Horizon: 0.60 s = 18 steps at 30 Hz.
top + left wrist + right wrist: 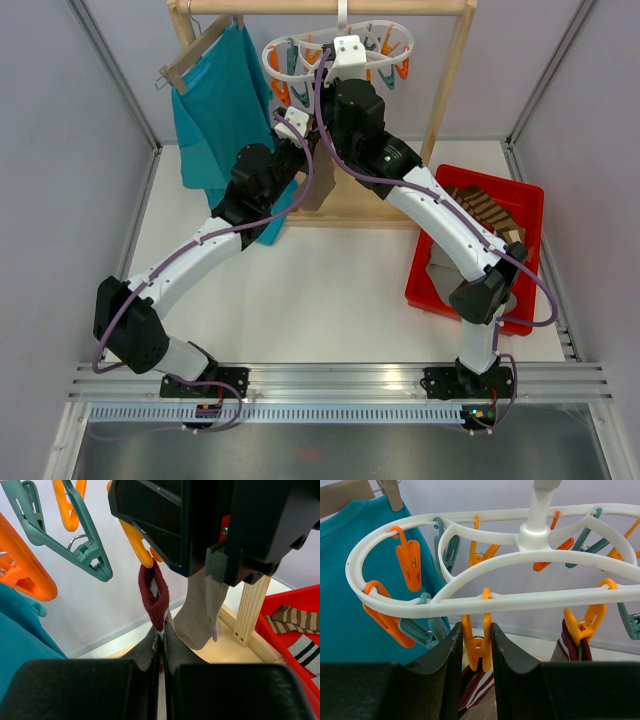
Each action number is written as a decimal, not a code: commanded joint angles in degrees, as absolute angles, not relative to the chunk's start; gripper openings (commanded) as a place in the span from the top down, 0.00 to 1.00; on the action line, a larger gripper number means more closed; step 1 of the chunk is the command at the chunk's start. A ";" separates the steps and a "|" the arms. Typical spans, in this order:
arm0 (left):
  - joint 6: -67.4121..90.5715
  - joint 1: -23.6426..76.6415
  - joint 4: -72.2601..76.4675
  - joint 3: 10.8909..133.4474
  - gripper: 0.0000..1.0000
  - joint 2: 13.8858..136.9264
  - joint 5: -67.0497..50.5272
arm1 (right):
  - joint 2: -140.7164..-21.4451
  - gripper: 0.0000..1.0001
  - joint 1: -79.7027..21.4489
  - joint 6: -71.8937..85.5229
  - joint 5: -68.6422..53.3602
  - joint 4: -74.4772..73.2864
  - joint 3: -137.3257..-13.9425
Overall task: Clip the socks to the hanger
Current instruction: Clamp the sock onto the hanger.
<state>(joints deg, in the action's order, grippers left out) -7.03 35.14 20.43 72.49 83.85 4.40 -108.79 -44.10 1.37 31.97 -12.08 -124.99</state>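
Right wrist view: right claw [475, 630] squeezing orange clip [476, 655] on hanger [535, 598], far edge of tabletop. Left claw [160, 637] pinches maroon sock [153, 594] beneath. Risk: early release, cuff misses clip, sock drops.

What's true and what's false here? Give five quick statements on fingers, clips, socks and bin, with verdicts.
1. The right fingers straddle an orange clip on the hanger. True.
2. The bin is empty. False: striped socks lie in it.
3. A dark red sock hangs at that clip. True.
4. The shirt hangs on the white hanger. False: it hangs on a wooden hanger.
5. The left fingers are spread wide. False: they are nearly together at the dark red sock's cuff.
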 commanded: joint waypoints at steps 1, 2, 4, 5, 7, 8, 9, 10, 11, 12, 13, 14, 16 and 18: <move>-7.21 35.42 23.47 75.15 0.98 83.14 3.43 | -107.75 1.00 -44.56 2.11 32.17 -13.62 -127.00; -7.12 35.42 23.55 75.23 0.98 83.23 3.51 | -107.84 1.00 -44.56 2.02 32.25 -13.62 -127.00; -7.21 35.42 23.55 75.23 0.98 83.23 3.78 | -107.75 1.00 -44.56 2.11 32.25 -13.62 -127.00; -7.21 35.42 23.55 75.23 0.98 83.15 3.78 | -107.75 1.00 -44.56 2.02 32.34 -13.62 -127.00; -7.21 35.42 23.55 75.23 0.98 83.06 4.04 | -107.75 1.00 -44.65 2.11 32.26 -13.62 -127.00; -7.21 35.42 23.55 75.15 0.98 82.97 4.13 | -107.75 1.00 -44.65 1.94 32.26 -13.62 -127.00; -7.21 35.42 23.64 75.06 0.98 82.88 4.39 | -107.75 1.00 -44.56 1.93 32.34 -13.54 -127.00; -7.21 35.42 23.90 74.80 0.98 82.53 4.39 | -107.75 1.00 -44.56 1.93 32.26 -13.62 -127.00; -7.21 35.42 23.91 74.62 0.98 82.36 4.39 | -107.75 1.00 -44.56 1.93 32.26 -13.62 -127.00; -7.29 35.42 23.99 74.53 0.98 82.27 4.57 | -107.84 1.00 -44.56 1.93 32.26 -13.54 -127.00; -7.38 35.42 23.99 74.53 0.98 82.00 4.66 | -107.84 1.00 -44.56 1.93 32.34 -13.62 -127.00; -7.38 35.42 24.08 74.53 0.98 81.91 4.66 | -107.93 1.00 -44.65 1.93 32.34 -13.54 -126.91; -7.38 35.42 24.17 74.44 0.98 81.74 4.66 | -107.93 1.00 -44.65 1.93 32.26 -13.62 -126.91; -7.38 35.42 24.26 74.53 0.98 81.48 4.66 | -107.93 1.00 -44.65 1.93 32.26 -13.71 -126.91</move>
